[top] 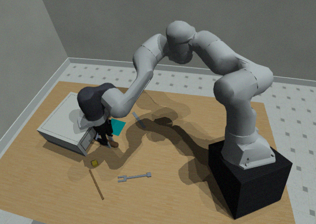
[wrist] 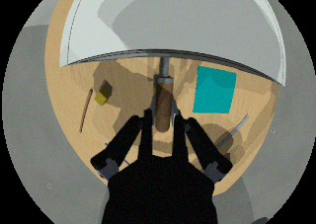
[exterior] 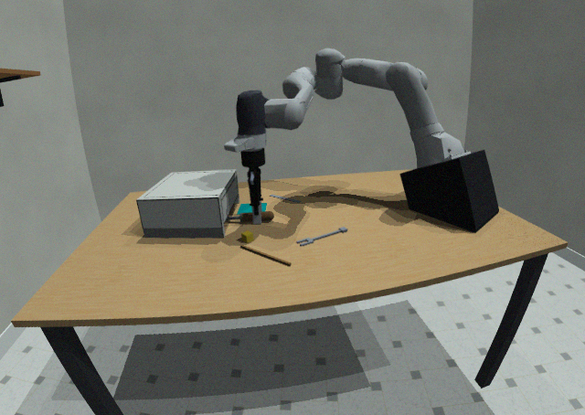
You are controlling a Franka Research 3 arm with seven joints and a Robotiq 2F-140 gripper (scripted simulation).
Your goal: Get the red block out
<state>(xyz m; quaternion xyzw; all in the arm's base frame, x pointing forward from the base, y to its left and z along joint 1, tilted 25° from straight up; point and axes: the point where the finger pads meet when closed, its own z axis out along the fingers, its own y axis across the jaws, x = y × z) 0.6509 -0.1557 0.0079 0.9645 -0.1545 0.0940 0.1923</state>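
1. While the jaws of the gripper (wrist: 160, 120) were pinched on the brown handle of a rake tool (wrist: 161, 101), its grey shaft was pointed into the gap under the cabinet (wrist: 172, 7). The red block was not seen in any view, so it was judged to lie hidden under the cabinet.
2. Since the block was hidden, it could be missed by the tool head, or be pushed deeper instead of being pulled out.
3. If the handle was held only lightly, it could be turned between the fingers when the shaft was pressed against the cabinet edge.
4. The teal square (wrist: 215, 90) was placed to the side of the pulling line, so the block could be dragged past it or left only partly inside.
5. The cabinet itself could be shifted if it was caught by the tool.
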